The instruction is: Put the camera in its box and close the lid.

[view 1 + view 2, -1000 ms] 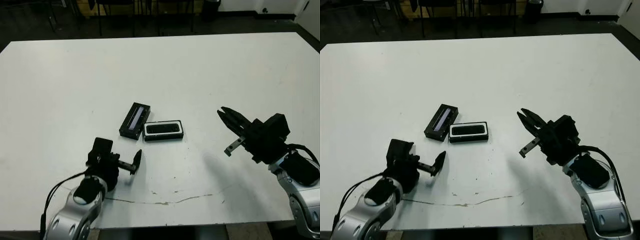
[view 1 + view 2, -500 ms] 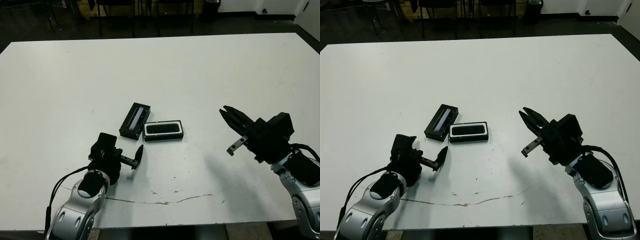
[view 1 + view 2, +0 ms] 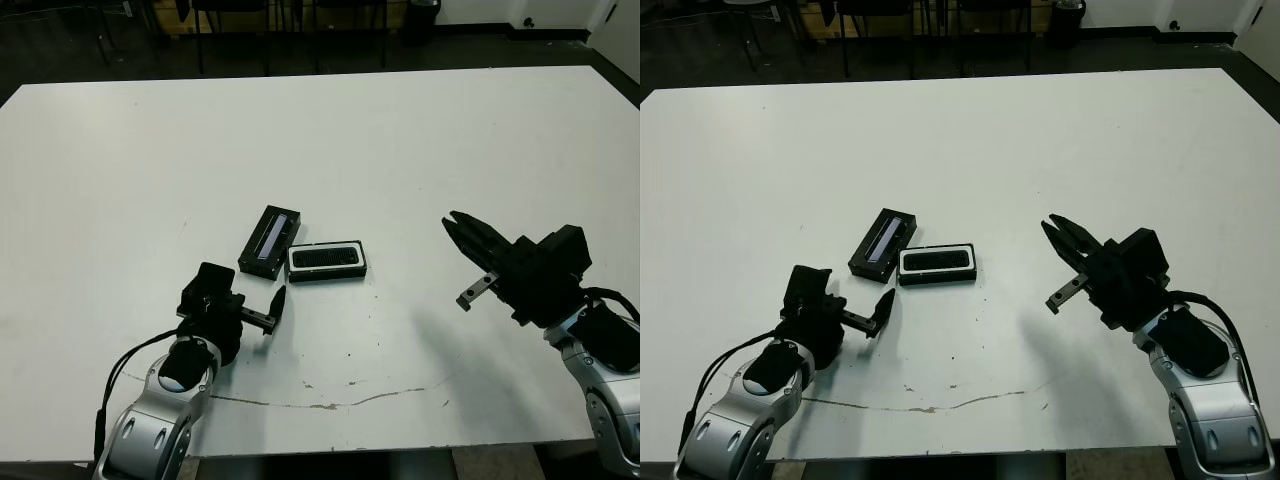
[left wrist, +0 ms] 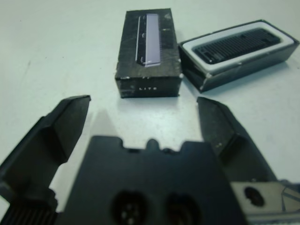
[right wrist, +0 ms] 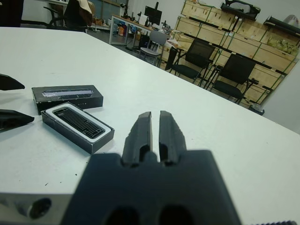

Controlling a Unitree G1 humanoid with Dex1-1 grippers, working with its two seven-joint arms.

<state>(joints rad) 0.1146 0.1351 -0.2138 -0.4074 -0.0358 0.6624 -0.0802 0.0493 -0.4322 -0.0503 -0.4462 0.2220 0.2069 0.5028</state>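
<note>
The camera [image 4: 239,43], a ribbed black bar, is lying inside the white-lined box [image 3: 327,261] mid-table. The lid [image 3: 270,241], face up, is sitting beside it, corners touching. The left gripper [image 4: 145,122] is spreading wide; the right gripper [image 5: 154,131] is nearly closed, holding nothing.

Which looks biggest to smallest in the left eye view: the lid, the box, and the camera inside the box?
1. The box and the lid: they look about alike in footprint, too close to rank.
2. The camera: clearly smallest, since it lies inside the box's white lining.
</note>
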